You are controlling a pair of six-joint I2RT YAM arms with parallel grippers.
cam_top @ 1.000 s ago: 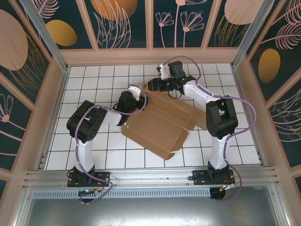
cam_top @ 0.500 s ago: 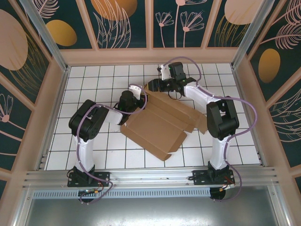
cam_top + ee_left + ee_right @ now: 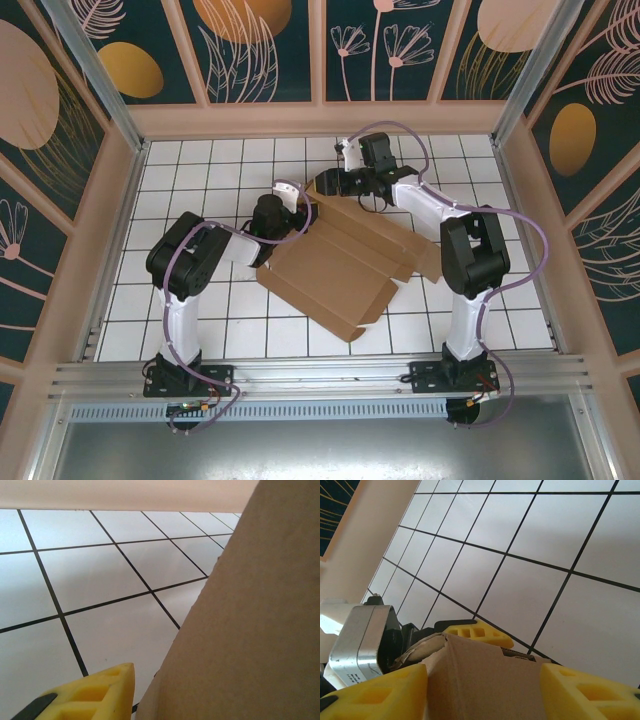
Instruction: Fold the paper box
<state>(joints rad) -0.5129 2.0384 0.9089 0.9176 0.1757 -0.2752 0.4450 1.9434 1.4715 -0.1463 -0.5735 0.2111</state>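
Observation:
The paper box (image 3: 340, 265) lies mostly flat in the middle of the tiled floor, a brown cardboard sheet with creases and flaps. My left gripper (image 3: 298, 214) is at its far left edge. In the left wrist view one yellow finger (image 3: 95, 692) stands just off a raised cardboard panel (image 3: 250, 620), with a strip of floor between them; the other finger is hidden behind the panel. My right gripper (image 3: 342, 186) is at the box's far corner. Its jaws (image 3: 485, 692) stand wide apart with a cardboard flap (image 3: 470, 662) spanning the gap. Beyond the flap is the left gripper's finger (image 3: 480, 632).
The floor (image 3: 200, 170) is white tile with black grid lines, closed in by pink walls (image 3: 320, 120) on three sides. An aluminium rail (image 3: 320, 375) runs along the near edge by both arm bases. Bare tiles lie left and right of the box.
The left arm's elbow has shifted slightly up and right, and the box's near left corner has slid a little left. The right gripper has hardly moved.

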